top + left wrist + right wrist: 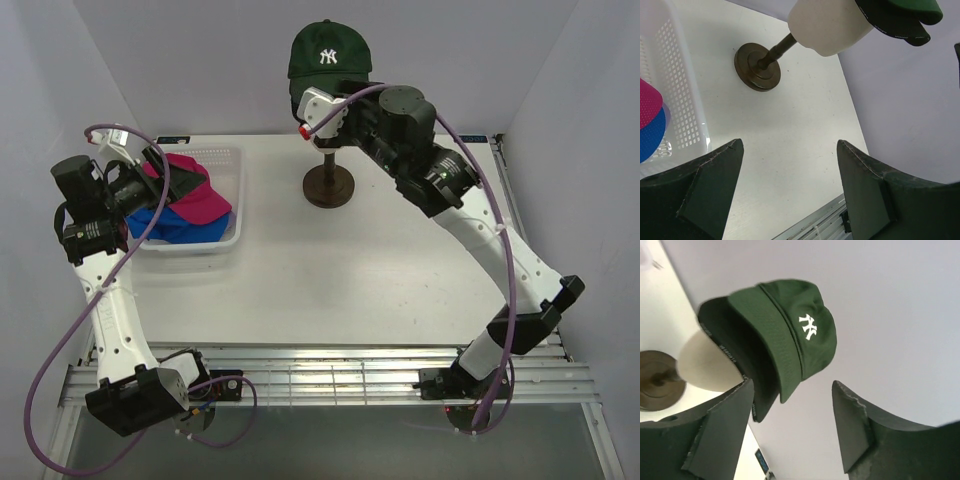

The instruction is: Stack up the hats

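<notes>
A dark green hat with a white NY logo sits on the cream mannequin head. The right wrist view shows it from below, with a black-looking layer under it. My right gripper is open just below its brim, whose tip hangs between the fingers without touching them. A magenta hat and a bright blue hat lie in the white basket. My left gripper is open and empty above them. The edge of a lavender hat shows beside the blue one.
The mannequin head stands on a brown stand at the table's back middle. The basket wall is at the left. Pale grey walls close in the back and sides. A metal rail runs along the near edge.
</notes>
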Action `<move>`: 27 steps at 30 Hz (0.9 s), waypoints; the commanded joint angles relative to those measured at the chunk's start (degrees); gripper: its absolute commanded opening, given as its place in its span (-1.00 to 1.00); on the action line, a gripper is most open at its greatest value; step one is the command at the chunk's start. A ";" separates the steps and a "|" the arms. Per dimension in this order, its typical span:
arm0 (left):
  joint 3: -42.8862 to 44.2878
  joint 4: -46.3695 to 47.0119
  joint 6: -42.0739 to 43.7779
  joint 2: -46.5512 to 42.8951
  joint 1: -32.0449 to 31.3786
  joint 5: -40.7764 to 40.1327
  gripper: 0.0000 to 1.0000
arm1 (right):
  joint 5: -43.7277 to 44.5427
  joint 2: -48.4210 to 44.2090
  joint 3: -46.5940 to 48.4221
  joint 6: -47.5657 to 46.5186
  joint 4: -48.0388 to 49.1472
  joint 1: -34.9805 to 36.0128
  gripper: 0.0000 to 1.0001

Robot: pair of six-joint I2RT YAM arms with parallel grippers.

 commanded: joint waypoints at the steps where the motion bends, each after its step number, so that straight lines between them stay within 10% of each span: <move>1: -0.60 1.05 -0.03 -1.98 0.46 1.24 0.71 | -11.85 -5.88 0.05 7.01 -6.77 0.37 0.41; 14: -2.09 1.85 -0.91 -2.95 1.16 2.47 0.70 | -14.16 5.53 17.10 40.83 8.15 -7.71 -0.25; 27: -2.62 2.29 -1.26 -3.21 1.33 3.08 0.69 | -16.71 9.23 10.78 45.95 8.69 -11.67 -0.50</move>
